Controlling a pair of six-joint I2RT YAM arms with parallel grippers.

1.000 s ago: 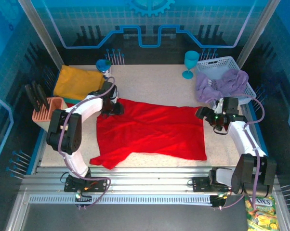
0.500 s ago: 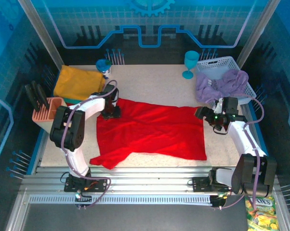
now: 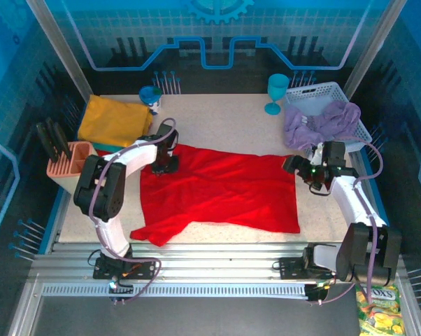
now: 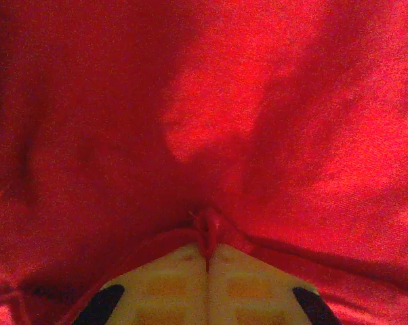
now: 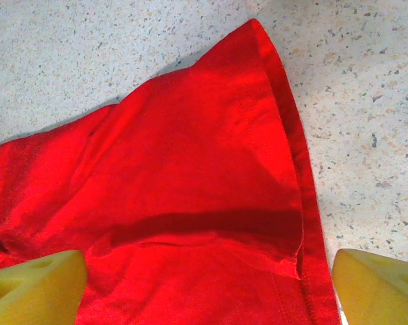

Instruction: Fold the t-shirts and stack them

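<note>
Left fingers point(image 4: 167, 284) clamp the red t-shirt point(image 3: 224, 189), right fingers point(image 5: 31, 284) gape astride its hem; closing there should start the fold

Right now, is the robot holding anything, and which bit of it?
The left fingers pinch a fold of the red t-shirt near its far left corner. The right fingers stand open above its far right corner, holding nothing.
</note>
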